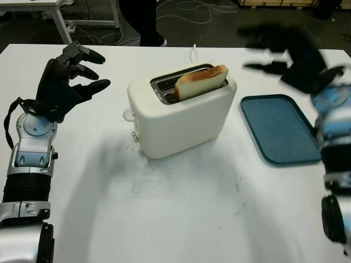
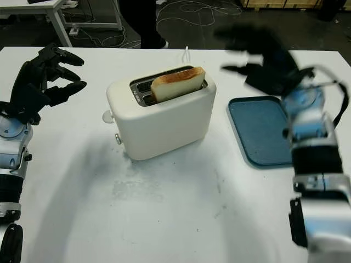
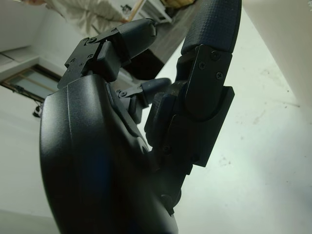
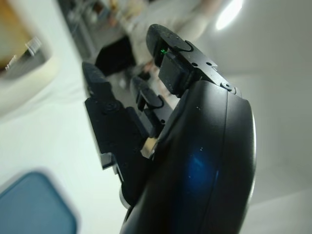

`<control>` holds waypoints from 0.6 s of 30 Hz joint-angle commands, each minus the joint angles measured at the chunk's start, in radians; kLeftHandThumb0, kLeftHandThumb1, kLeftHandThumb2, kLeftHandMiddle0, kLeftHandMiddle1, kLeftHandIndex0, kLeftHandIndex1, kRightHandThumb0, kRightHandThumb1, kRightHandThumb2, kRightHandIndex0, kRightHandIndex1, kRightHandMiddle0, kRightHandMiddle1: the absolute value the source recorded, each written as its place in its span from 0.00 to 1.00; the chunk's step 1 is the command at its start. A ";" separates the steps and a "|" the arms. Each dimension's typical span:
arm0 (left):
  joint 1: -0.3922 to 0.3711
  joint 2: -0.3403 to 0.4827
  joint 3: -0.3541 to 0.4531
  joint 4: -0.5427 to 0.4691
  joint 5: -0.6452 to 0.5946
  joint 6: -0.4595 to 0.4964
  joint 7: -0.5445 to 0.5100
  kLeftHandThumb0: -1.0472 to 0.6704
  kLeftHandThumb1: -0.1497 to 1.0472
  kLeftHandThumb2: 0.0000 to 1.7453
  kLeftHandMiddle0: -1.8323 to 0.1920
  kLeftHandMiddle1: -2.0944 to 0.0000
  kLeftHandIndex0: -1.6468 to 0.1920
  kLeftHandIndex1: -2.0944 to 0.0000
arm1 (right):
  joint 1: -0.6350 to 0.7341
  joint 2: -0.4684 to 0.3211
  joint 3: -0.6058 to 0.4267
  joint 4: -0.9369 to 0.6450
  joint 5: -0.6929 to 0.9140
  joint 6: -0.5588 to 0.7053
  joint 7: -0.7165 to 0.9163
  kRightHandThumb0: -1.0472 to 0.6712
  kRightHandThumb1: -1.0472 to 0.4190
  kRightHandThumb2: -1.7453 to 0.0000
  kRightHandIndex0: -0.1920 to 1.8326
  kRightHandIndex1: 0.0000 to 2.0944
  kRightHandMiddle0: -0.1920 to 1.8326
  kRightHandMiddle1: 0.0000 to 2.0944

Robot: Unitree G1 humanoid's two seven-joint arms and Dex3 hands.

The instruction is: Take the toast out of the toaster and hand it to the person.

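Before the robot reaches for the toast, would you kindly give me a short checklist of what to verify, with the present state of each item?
1. Toast stands up out of the toaster slot, graspable: ok.
2. Right hand holds nothing, raised beyond the blue tray: ok.
3. Left hand open, off to the toaster's other side: ok.
4. Path from right hand to toast unobstructed: ok.
5. Person ready to receive: cannot tell, just legs at the table's far edge.

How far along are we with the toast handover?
Done: nothing; the toast sits in the toaster. In hand: nothing; the right robot hand is raised, open, above the tray; the left robot hand is open beside the toaster. Left: grasp, lift, hand over.
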 commanded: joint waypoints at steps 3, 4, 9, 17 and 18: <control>-0.007 0.006 -0.007 0.001 0.013 -0.014 0.007 0.07 0.89 0.05 0.75 0.34 0.75 0.41 | -0.124 -0.002 -0.015 -0.056 0.081 0.090 0.074 0.47 0.37 1.00 0.49 0.01 0.46 0.02; -0.006 0.007 -0.008 0.000 0.017 -0.014 0.008 0.07 0.89 0.05 0.75 0.34 0.75 0.41 | -0.145 -0.002 -0.009 -0.066 0.090 0.099 0.093 0.41 0.39 1.00 0.50 0.02 0.47 0.02; -0.006 0.002 0.003 0.003 -0.002 -0.015 -0.002 0.07 0.89 0.05 0.75 0.34 0.75 0.41 | -0.198 0.029 0.020 -0.070 0.136 0.064 0.184 0.24 0.45 1.00 0.36 0.38 0.46 0.15; -0.004 -0.001 0.005 0.000 -0.010 -0.002 -0.004 0.06 0.89 0.04 0.75 0.34 0.75 0.42 | -0.173 0.020 0.176 -0.119 0.036 0.017 0.318 0.12 0.39 0.99 0.22 0.54 0.28 0.40; -0.004 0.002 0.003 0.001 -0.004 -0.007 0.000 0.06 0.89 0.05 0.75 0.34 0.75 0.42 | -0.164 0.015 0.197 -0.128 0.009 0.000 0.324 0.09 0.37 0.99 0.23 0.52 0.29 0.37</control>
